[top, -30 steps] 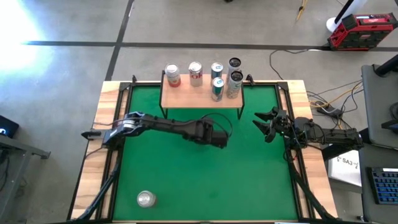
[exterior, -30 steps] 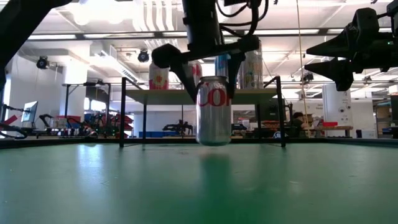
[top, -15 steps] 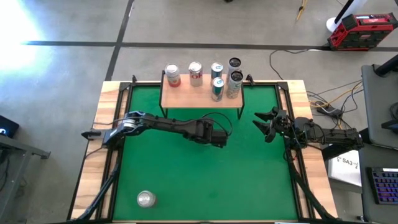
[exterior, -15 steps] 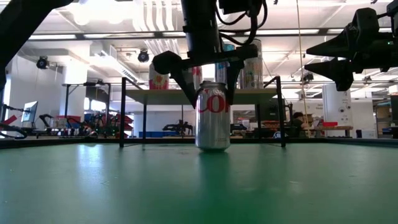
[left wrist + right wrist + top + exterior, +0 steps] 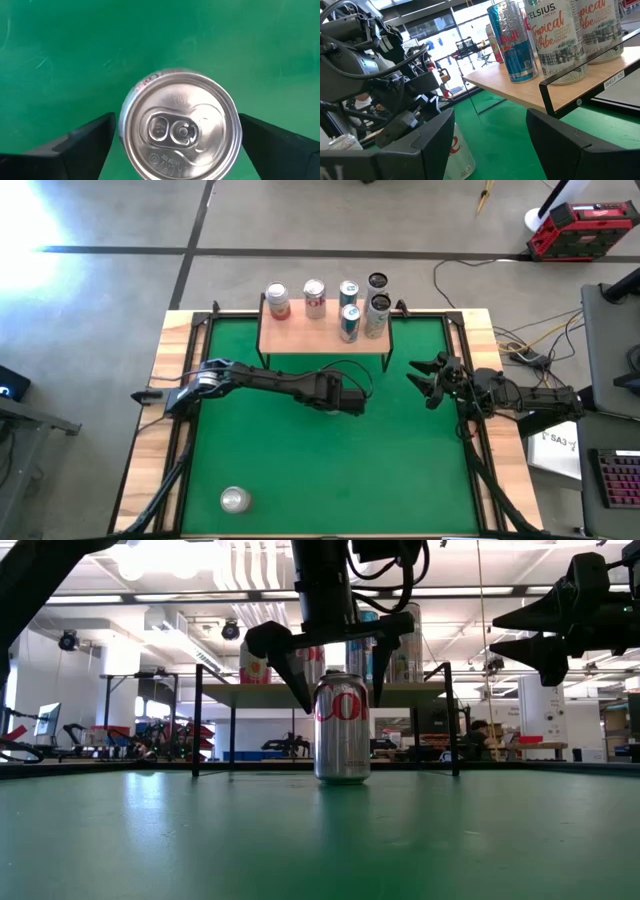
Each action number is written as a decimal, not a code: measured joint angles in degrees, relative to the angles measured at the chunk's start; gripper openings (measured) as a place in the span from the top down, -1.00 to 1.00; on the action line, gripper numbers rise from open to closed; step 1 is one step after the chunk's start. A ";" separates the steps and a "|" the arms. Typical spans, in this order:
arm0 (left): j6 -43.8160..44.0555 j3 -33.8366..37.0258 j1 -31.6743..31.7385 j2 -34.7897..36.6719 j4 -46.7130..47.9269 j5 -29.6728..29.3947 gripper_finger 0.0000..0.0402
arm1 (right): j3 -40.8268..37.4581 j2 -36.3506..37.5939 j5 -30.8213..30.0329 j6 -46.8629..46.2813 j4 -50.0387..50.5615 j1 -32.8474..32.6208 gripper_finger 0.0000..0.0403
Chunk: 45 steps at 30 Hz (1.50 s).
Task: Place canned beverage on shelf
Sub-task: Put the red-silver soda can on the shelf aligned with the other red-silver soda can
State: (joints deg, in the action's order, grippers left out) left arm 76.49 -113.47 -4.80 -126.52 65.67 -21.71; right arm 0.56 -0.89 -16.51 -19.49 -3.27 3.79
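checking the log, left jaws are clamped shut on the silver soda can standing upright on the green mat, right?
Not clamped: the low view shows the left gripper with its jaws spread clear of the silver soda can. The can does stand upright on the green mat.

My left gripper point(image 5: 335, 690) sits over an upright can point(image 5: 342, 727), fingers either side w/ gaps. Shelf point(image 5: 322, 338) just beyond it, six cans on top. Right gripper point(image 5: 420, 381) off to the side.

Looks like a big open robotics lab or workshop: concrete floor point(image 5: 120, 220), exposed ceiling ducts point(image 5: 250, 565), strip lighting, a red toolbox point(image 5: 582, 230), loose cables point(image 5: 520, 340), more workbenches point(image 5: 150, 730) behind.
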 joint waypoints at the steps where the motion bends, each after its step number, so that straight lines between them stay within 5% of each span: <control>1: 1.08 0.00 -0.19 0.00 0.00 -0.67 -0.95 | 0.01 0.00 0.00 0.00 0.00 0.00 -0.18; 12: 16.88 1.12 -6.30 0.00 2.60 -18.54 -0.99 | 0.00 0.00 0.00 0.00 0.00 -0.01 -0.18; 20: 24.12 0.71 -8.58 -6.25 3.02 -27.14 -0.99 | 0.02 -0.02 0.00 0.00 0.00 0.00 -0.18; 32: 34.50 -12.00 -8.61 -18.18 16.18 -30.83 -0.93 | 0.02 -0.02 0.00 0.00 0.00 -0.02 -0.18; 40: 37.09 -21.06 -8.44 -24.64 22.95 -32.62 -0.42 | 0.00 -0.02 0.00 0.02 0.00 -0.02 -0.18; 45: 37.30 -21.14 -8.53 -24.61 24.13 -33.10 -0.39 | 0.02 -0.02 0.00 0.00 0.00 -0.01 -0.18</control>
State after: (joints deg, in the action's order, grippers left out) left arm 113.79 -134.61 -13.33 -151.13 89.80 -54.81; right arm 0.57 -0.91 -16.51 -19.49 -3.27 3.78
